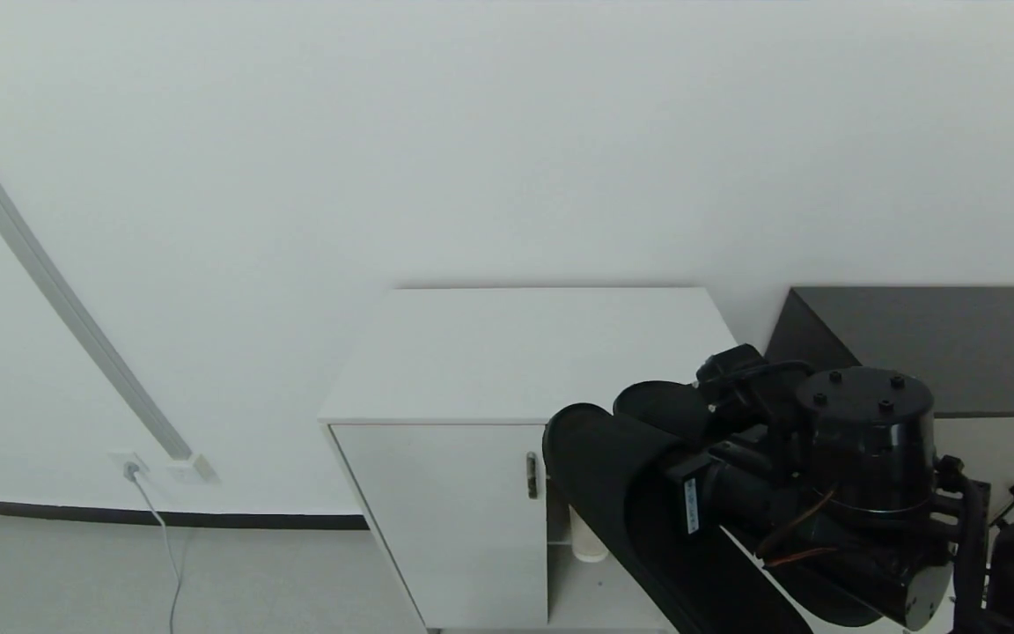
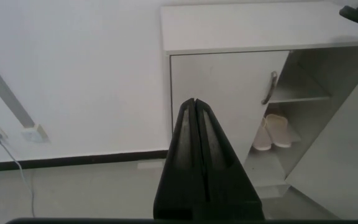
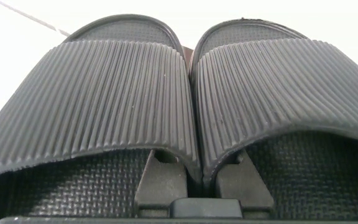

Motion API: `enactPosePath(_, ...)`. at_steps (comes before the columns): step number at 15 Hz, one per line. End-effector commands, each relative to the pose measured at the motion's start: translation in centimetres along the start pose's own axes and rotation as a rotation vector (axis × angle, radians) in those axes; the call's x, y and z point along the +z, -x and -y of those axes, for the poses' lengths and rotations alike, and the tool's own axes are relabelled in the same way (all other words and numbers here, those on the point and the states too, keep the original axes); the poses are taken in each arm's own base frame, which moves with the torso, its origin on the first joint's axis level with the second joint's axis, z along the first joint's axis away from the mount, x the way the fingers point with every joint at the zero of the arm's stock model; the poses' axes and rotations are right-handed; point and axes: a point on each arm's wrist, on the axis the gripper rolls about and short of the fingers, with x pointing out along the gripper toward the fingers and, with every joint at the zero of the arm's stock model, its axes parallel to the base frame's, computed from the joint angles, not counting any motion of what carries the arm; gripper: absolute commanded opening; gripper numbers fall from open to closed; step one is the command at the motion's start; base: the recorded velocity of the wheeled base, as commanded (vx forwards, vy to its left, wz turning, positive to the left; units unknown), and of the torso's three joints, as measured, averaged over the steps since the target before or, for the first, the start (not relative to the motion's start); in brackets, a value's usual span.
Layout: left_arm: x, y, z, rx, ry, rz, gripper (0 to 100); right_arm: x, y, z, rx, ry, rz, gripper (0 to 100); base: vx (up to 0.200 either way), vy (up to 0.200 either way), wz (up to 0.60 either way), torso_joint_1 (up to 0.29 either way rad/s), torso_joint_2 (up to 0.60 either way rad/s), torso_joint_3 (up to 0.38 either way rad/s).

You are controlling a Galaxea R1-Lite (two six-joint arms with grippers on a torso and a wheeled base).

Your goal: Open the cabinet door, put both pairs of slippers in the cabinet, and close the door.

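Fingers (image 3: 160,183) of the raised right gripper (image 3: 194,179) clamp black ribbed rubber slippers (image 3: 123,93) before the open white cabinet (image 1: 525,352); beige slippers (image 2: 273,132) lie on its inner shelf (image 2: 267,167); left gripper (image 2: 195,118) hovers clenched, empty.

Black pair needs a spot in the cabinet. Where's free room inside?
The upper shelf, above the beige slippers, looks bare. Their own shelf looks bare to their right. It is crowded only on its left, beside the closed door. The right gripper holds the black slippers.
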Motion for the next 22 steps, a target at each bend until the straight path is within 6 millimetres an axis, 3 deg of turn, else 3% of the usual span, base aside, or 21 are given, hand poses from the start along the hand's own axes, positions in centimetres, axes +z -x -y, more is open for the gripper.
enactPosePath(1,0.00,-0.01,0.00,0.000,-0.001,-0.001,0,0.03,0.06,0.00,0.001,-0.001,0.003,0,0.000,0.000,0.00,0.000,0.00,0.000)
enactPosePath(15,0.00,-0.01,0.00,-0.002,0.000,-0.001,0,-0.59,0.25,0.13,-0.003,0.018,0.002,0,0.000,0.000,0.00,0.000,0.00,0.000)
enactPosePath(18,0.00,-0.01,0.00,-0.002,0.002,-0.001,0,-0.60,0.23,0.13,-0.001,0.016,0.016,0,0.000,0.000,-0.60,-0.032,0.07,0.045)
enactPosePath(22,0.00,-0.01,0.00,-0.002,0.000,-0.001,0,-0.63,0.20,0.13,-0.001,0.016,0.017,0,0.000,0.000,0.00,-0.034,0.08,0.040)
